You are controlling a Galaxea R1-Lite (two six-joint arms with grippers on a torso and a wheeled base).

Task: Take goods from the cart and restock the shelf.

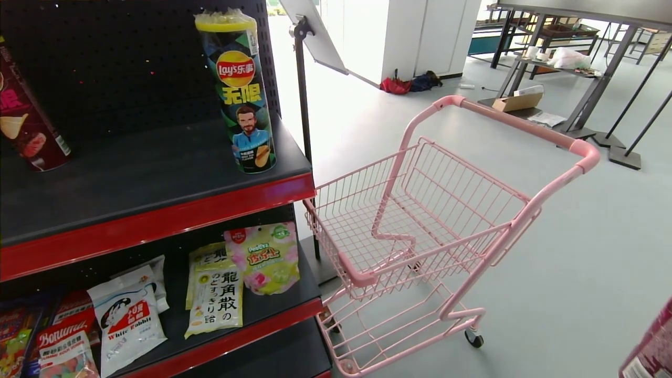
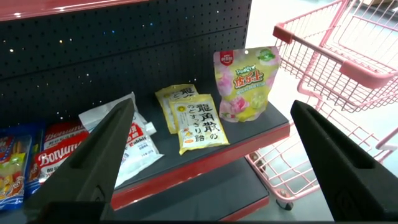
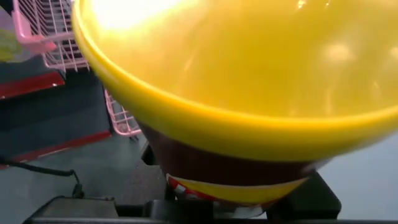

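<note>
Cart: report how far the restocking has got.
Done: the cart looks empty; a green can and a maroon can stand on the upper shelf, and packets lie on the lower shelf. In hand: the right hand grips a yellow-lidded can. Remaining: shelve it; the left hand hangs open and empty near the lower shelf.

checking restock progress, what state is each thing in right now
pink wire shopping cart: empty
tall green chip can with yellow lid: upright on upper shelf
dark red chip can with yellow lid: gripped by right hand
left hand: open, empty
pink-green candy bag: leaning upright on lower shelf
</note>
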